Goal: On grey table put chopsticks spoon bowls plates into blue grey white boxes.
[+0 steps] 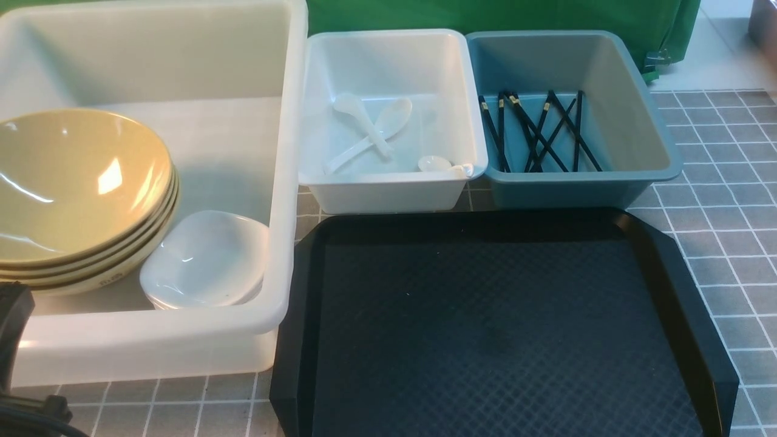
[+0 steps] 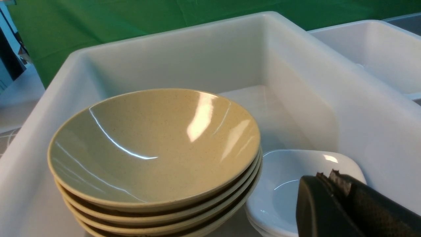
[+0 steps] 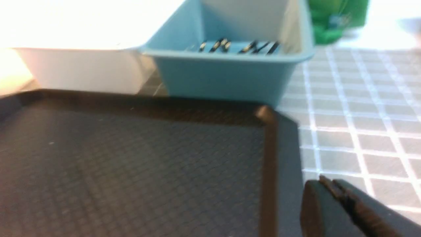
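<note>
Grey tiles with pale grid lines cover the surface [image 1: 722, 200], and everything stands on it. Biggest of all is the translucent white box [image 1: 285, 182] on the left, reaching from the near edge to the green backdrop. Next in size comes the black textured tray [image 1: 504, 340], sitting at the front just right of that box, its floor bare. Inside the big box, toward its near left corner, a stack of khaki-yellow bowls [image 1: 79, 188] sits nested, four rims showing. Behind the tray stand two smaller boxes side by side with rims touching: the small white box [image 1: 394, 188] and, on its right, the blue-grey box [image 1: 576, 185]. A short stack of small white plates [image 1: 206, 258] rests in the big box, tucked against the bowls on their right. Three white spoons [image 1: 379, 127] lie in the small white box, two crossed and one near the front wall. Black chopsticks [image 1: 537, 130] with gold bands lie crisscrossed in the blue-grey box. The left fingers [image 2: 329, 179] are pressed together, empty, in front of the bowls. The right fingers [image 3: 330, 189] are likewise closed on nothing, over the tray's right edge.
</note>
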### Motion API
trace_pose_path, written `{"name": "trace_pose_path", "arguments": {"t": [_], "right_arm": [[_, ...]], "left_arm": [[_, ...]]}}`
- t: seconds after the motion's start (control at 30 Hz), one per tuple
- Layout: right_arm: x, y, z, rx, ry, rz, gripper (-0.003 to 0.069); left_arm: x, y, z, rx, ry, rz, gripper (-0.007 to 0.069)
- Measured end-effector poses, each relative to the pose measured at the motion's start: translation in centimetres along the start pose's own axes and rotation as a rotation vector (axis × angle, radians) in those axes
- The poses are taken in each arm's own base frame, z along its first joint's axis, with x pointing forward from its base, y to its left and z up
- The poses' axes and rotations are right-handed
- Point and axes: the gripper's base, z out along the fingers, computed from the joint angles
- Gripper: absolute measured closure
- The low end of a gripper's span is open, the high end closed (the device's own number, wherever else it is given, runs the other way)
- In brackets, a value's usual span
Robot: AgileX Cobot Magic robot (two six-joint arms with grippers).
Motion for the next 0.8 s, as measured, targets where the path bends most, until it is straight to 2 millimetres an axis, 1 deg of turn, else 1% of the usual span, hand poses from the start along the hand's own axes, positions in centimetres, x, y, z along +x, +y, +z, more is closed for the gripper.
{"name": "trace_pose_path", "arguments": {"t": [0.17, 0.33, 0.8], "right_arm": [[0.7, -0.21, -0.24, 0.04, 0.061, -0.043, 0.0606], [0.79, -0.38, -0.26, 0.062, 0.073, -0.108, 0.06], [0.79, -0.43, -0.26, 0.068, 0.074, -0.114, 0.0589]], "left_arm": [[0.0, 0.0, 0.0, 0.0, 0.0, 0.0, 0.0633], [-0.01, 0.0, 0.0, 0.0, -0.001, 0.0, 0.0633], [-0.01, 0.0, 0.0, 0.0, -0.001, 0.0, 0.0633]]}}
